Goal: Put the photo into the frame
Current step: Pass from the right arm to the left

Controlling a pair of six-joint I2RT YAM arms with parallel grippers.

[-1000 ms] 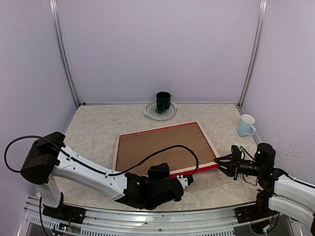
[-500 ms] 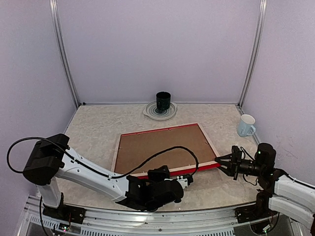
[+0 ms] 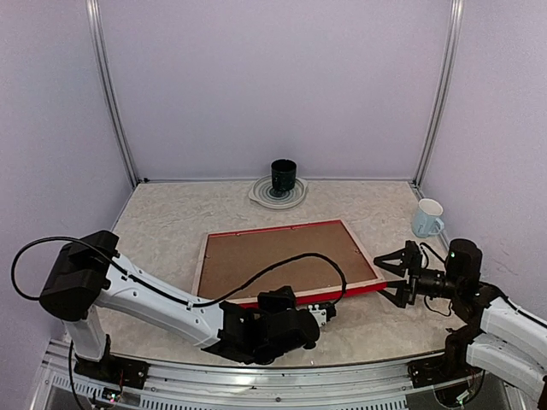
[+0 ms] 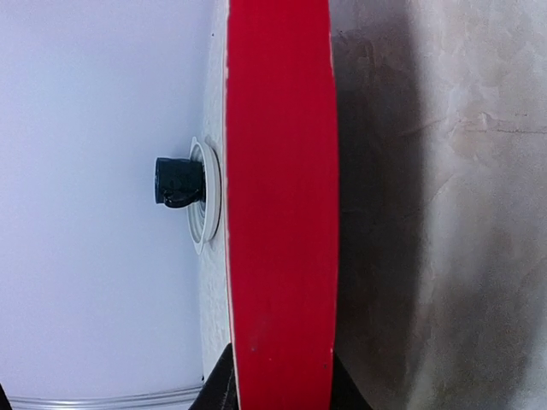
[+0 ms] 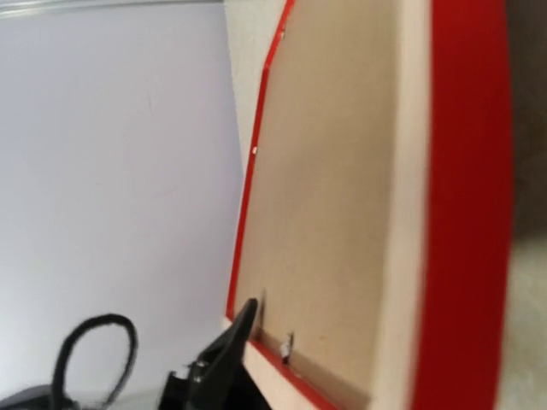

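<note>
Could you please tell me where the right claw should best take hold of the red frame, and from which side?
The near-right corner, approached level from the right. The frame lies back-up, its thin near edge pinched in the left claw and seemingly raised off the table, leaving that corner's rim free; the open right claw faces it.

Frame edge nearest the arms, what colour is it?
The frame has a bright red edge; the left wrist view shows it best.

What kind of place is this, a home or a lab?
Probably a lab test booth: bare lilac walls on aluminium posts, and a white robot arm mounted at the table edge.
</note>
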